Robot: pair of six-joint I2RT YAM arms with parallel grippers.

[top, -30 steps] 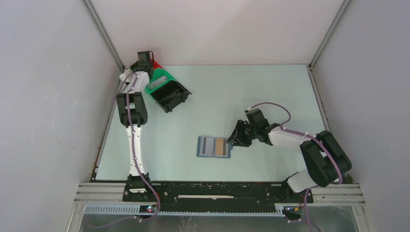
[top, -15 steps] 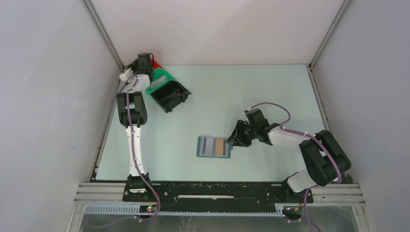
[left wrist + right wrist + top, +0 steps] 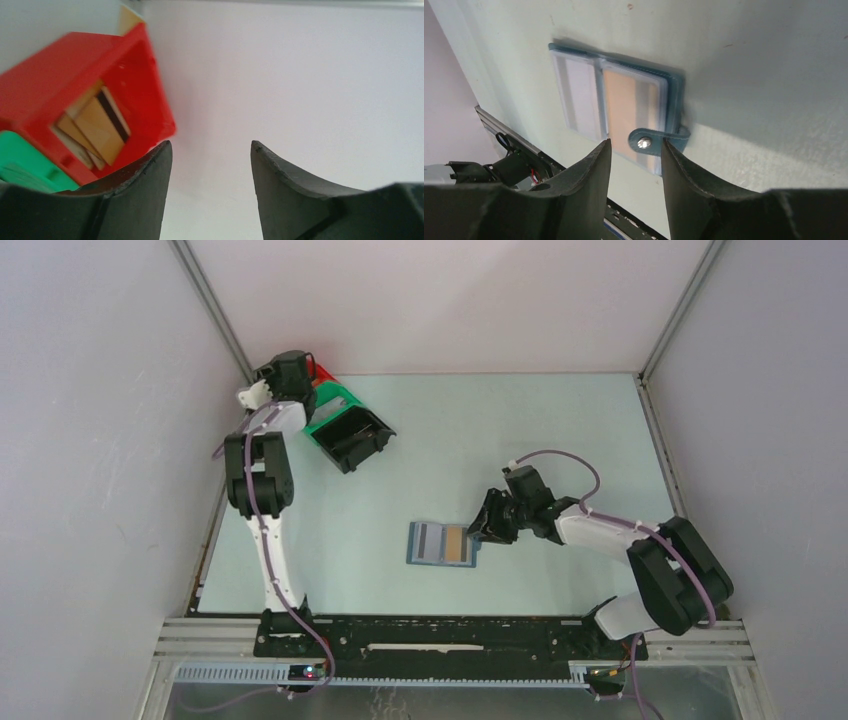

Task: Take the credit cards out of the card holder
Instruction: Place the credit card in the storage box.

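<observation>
The blue card holder [image 3: 443, 543] lies open on the table, showing a pale grey panel and a tan panel [image 3: 621, 107] under clear sleeves. Its strap with the metal stud [image 3: 644, 143] folds over the tan panel. My right gripper [image 3: 635, 145] is open at the holder's right edge [image 3: 480, 532], and the strap's tab sits between its fingertips. My left gripper [image 3: 210, 145] is open and empty at the far left corner [image 3: 290, 368], beside the red bin [image 3: 80, 75]. Flat tan cards [image 3: 95, 125], one with a dark stripe, lie in that bin.
A green bin [image 3: 330, 405] and a black bin [image 3: 355, 438] sit next to the red bin [image 3: 322, 375] at the back left. White walls close in on the left, back and right. The arms' base rail [image 3: 450, 635] runs along the near edge.
My left gripper has opened from shut, and its wrist has turned and swung left by the red bin. The right arm has crept slightly toward the card holder.
</observation>
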